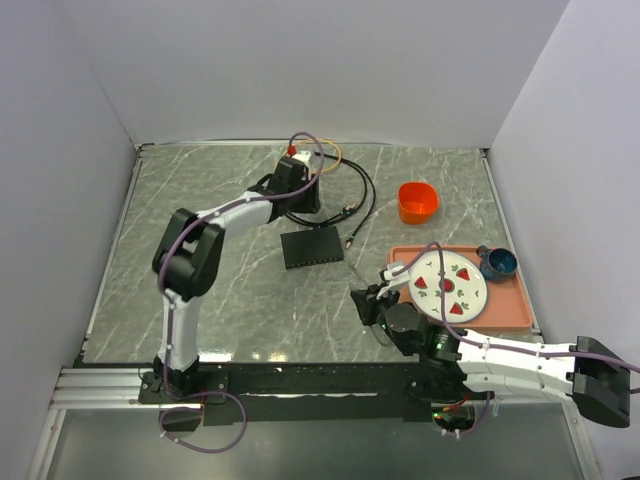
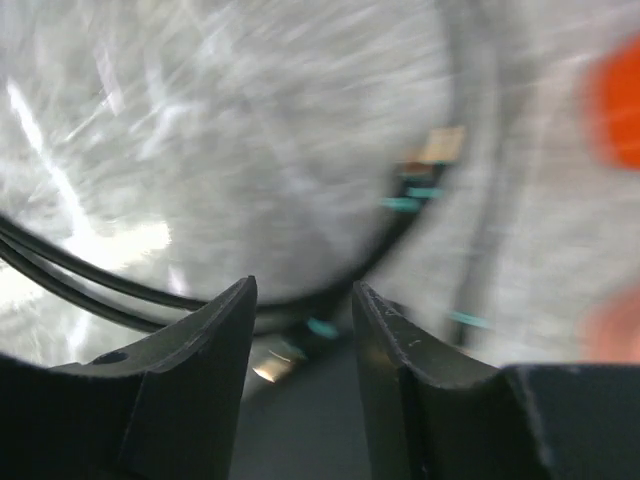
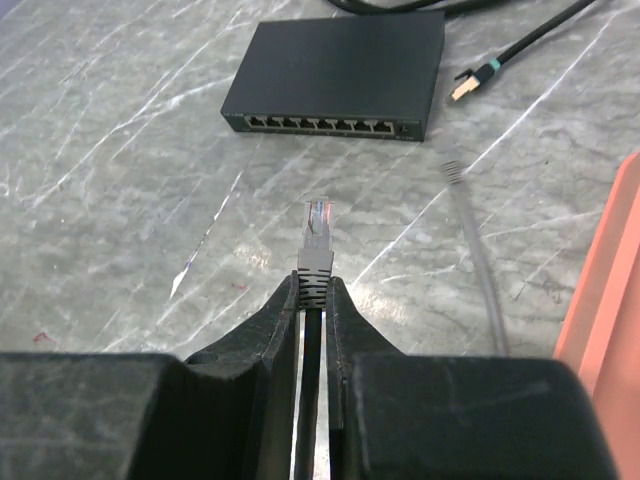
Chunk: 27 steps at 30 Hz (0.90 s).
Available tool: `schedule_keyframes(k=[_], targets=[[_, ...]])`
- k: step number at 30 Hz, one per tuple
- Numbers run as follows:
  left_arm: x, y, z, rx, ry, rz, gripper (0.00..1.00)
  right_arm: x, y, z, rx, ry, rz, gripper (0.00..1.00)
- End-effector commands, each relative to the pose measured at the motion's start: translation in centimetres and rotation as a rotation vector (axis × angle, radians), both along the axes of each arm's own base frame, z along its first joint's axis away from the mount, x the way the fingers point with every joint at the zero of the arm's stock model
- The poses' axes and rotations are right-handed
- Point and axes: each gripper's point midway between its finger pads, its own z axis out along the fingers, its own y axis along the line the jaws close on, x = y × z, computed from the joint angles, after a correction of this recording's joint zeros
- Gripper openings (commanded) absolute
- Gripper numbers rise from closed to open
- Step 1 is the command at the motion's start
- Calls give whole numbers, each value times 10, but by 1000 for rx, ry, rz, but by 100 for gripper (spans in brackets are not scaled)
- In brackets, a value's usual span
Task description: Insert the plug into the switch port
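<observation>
Well, from above my right gripper (image 1: 362,300) sits on the near right of the small flat matte-black rectangular switch (image 1: 312,248), and my left gripper (image 1: 297,185) is just beyond it, over a looped black cable (image 1: 371,190). Left wrist: blurred, but my fingers stand apart with nothing between them. Right wrist: my fingers pinch the grey boot of the clear-tipped plug (image 3: 316,232), which points at the switch's socket row from well short of it. I should keep it level, line it up with one socket, then push straight.

I see an orange bowl (image 1: 418,201) beyond a salmon tray (image 1: 510,303) carrying a patterned plate (image 1: 448,284) and a blue cup (image 1: 498,263).
</observation>
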Motion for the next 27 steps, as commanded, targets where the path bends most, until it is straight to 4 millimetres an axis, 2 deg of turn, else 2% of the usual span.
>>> schedule_keyframes(k=[1, 2, 4, 7, 8, 10, 11, 13, 14, 15, 16, 17, 19, 20, 27], targets=[[16, 18, -55, 59, 77, -31, 52, 2, 2, 0, 33, 28, -15, 0], [22, 19, -58, 48, 63, -26, 53, 1, 3, -1, 22, 34, -5, 0], [21, 19, -73, 48, 94, -44, 56, -1, 5, -3, 10, 43, 14, 0], [13, 20, -91, 43, 142, -54, 58, -1, 8, -10, -12, 59, 25, 0], [2, 21, -103, 41, 176, -63, 58, -1, 8, -13, -19, 67, 22, 0], [-12, 17, -107, -2, 205, -87, 56, -1, 9, -20, -39, 85, 20, 0], [-28, 21, -115, -15, 241, -78, 55, -1, 10, -21, -39, 90, 20, 0], [-41, 20, -116, -58, 245, -88, 54, -2, 13, -28, -53, 109, 28, 0], [-59, 26, -121, -72, 281, -76, 53, -1, 14, -29, -52, 114, 27, 0], [-68, 27, -123, -85, 296, -79, 53, 0, 14, -33, -68, 125, 23, 0], [-74, 25, -120, -113, 292, -92, 53, -1, 16, -35, -70, 134, 32, 0], [-91, 30, -123, -120, 320, -81, 52, 1, 16, -37, -80, 136, 30, 0], [-106, 29, -122, -133, 326, -89, 52, 2, 19, -41, -86, 147, 36, 0], [-120, 33, -121, -137, 339, -83, 52, 2, 19, -45, -104, 153, 40, 0], [-176, 30, -113, -191, 375, -90, 51, 9, 23, -50, -136, 161, 47, 0]])
